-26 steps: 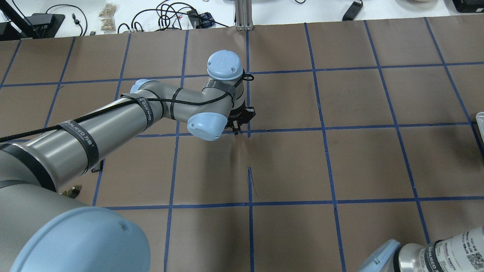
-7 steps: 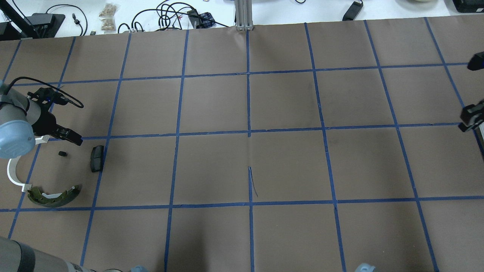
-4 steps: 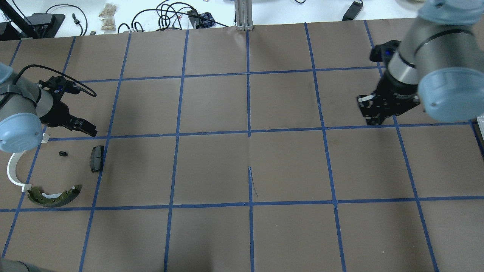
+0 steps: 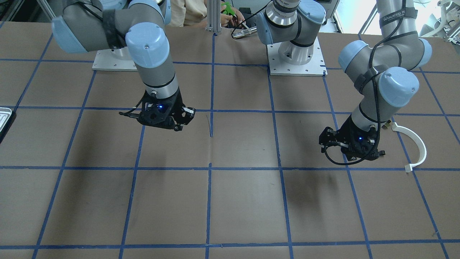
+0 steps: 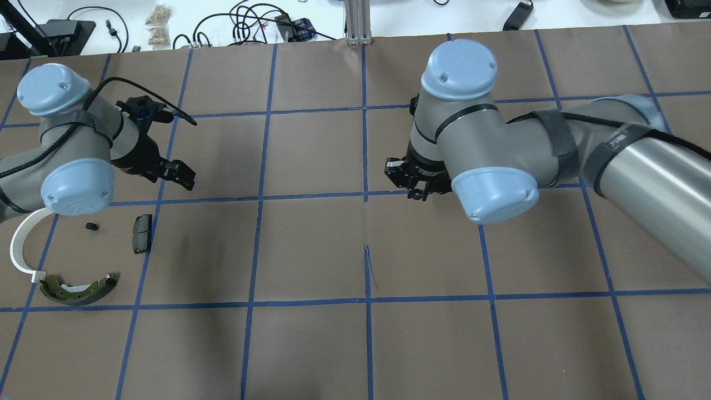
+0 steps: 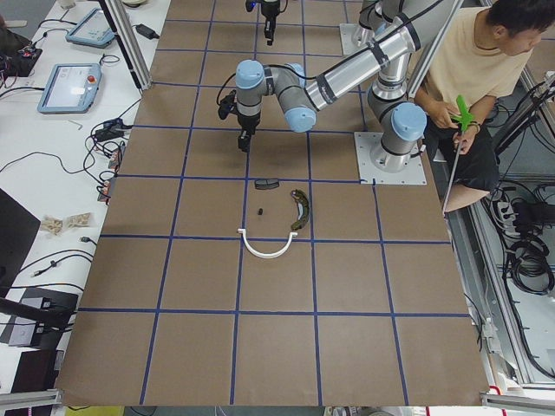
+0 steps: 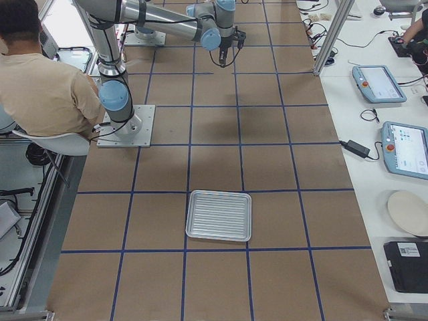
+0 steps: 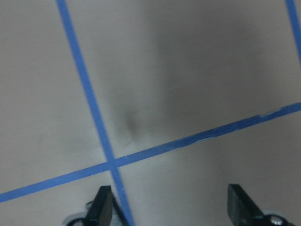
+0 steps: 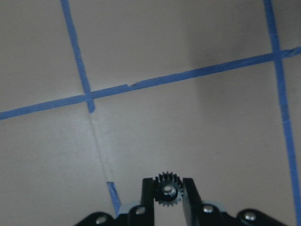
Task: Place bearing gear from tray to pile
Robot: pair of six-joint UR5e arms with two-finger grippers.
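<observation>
The gear, small, black and toothed with a bright centre, sits between the fingertips of the right gripper. The jaws are drawn in close and pinch it on two sides. The gripper points down and hangs above the table, near its middle. A line of blue tape crosses the brown paper just ahead of it.

The pile lies well apart from this gripper, far off on the robot's left. It is made up of a black pad, a tiny black piece, a white arc and an olive shoe. The parts lie loose on the paper. One end of the arc is beside the shoe, while the pad and the tiny piece lie apart from them.

The left gripper hangs between the right gripper and the pile, much closer to the pile, with the pad the nearest part to it. Its fingers are spread wide with nothing between them, and a tape crossing shows below.

The tray, silvery and ribbed, lies flat well away from the right gripper, toward the table end on the robot's right.

A person in a tan shirt sits behind the arm bases.
</observation>
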